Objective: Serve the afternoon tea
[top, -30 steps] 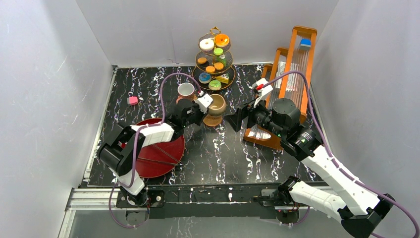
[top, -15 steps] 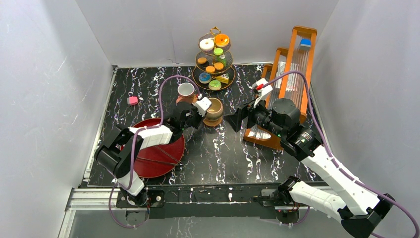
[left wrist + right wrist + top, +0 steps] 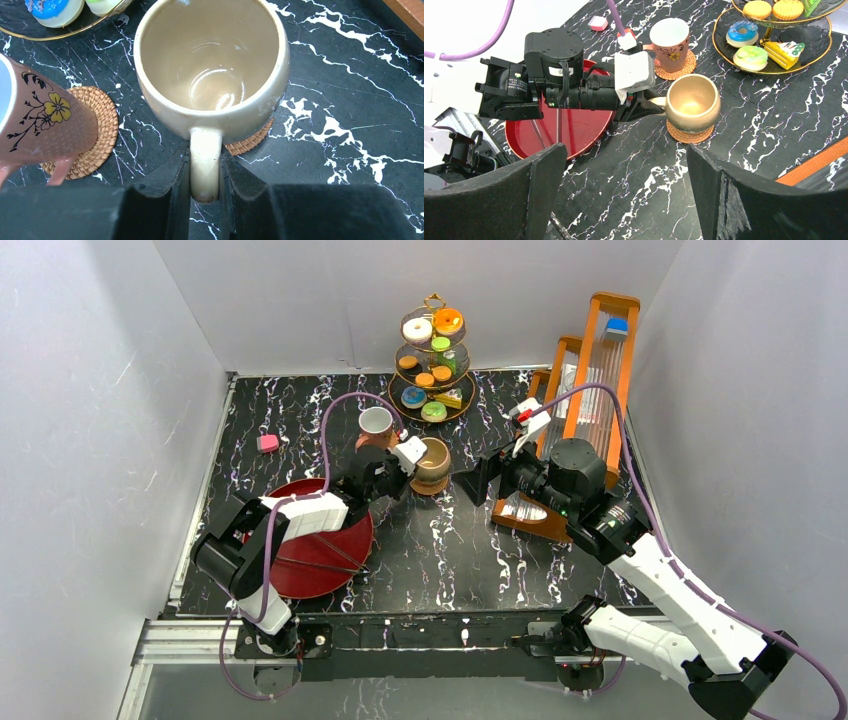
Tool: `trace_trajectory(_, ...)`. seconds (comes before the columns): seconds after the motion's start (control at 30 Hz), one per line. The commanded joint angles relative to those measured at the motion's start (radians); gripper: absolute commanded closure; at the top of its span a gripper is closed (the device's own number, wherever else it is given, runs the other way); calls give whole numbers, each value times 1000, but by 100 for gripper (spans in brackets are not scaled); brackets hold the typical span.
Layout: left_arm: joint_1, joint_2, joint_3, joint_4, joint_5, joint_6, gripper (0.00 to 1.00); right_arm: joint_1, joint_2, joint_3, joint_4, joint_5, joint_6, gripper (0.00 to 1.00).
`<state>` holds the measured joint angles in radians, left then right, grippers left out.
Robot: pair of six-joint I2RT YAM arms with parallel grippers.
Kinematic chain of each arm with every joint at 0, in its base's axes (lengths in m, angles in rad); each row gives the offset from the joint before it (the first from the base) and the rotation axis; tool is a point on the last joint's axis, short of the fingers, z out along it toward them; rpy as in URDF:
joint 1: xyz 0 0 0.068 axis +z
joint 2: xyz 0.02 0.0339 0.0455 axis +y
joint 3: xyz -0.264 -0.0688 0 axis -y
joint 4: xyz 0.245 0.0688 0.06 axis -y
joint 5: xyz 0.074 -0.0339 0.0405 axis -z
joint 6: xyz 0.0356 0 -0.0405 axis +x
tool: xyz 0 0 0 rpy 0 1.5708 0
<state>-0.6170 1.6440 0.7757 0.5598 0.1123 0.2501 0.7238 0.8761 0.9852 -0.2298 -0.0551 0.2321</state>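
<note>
A round red tray [image 3: 355,540] lies near left on the black marble table [image 3: 440,550]. Far right — a wooden rack [image 3: 600,355], blue block [image 3: 616,327] on top.

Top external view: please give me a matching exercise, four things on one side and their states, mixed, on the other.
1 beige mug
2 flowered mug
3 red tray
4 right pincer

a open, holding nothing
b handle gripped by the left pincer
c under the left arm
d on a coaster, not held

Pairs: 1-b, 2-d, 3-c, 4-a
</note>
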Motion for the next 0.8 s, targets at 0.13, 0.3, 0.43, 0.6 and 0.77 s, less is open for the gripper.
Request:
trace_trajectory(0.13, 5, -49, 6, 122, 19, -2, 100, -4, -3, 10, 70, -3, -3, 1)
trace_trajectory(0.3, 5, -46, 1, 118, 14, -2, 100, -3, 1, 11, 72, -5, -4, 1)
trace_trajectory(0.43, 5, -46, -7, 118, 11, 0, 100, -3, 4, 10, 75, -6, -3, 1)
trace_trajectory(0.6, 5, -42, -17, 121, 6, 4, 100, -4, 4, 7, 76, -8, -2, 1)
trace_trajectory(0.77, 5, -36, -24, 129, 8, 3, 99, -3, 3, 5, 79, -8, -1, 1)
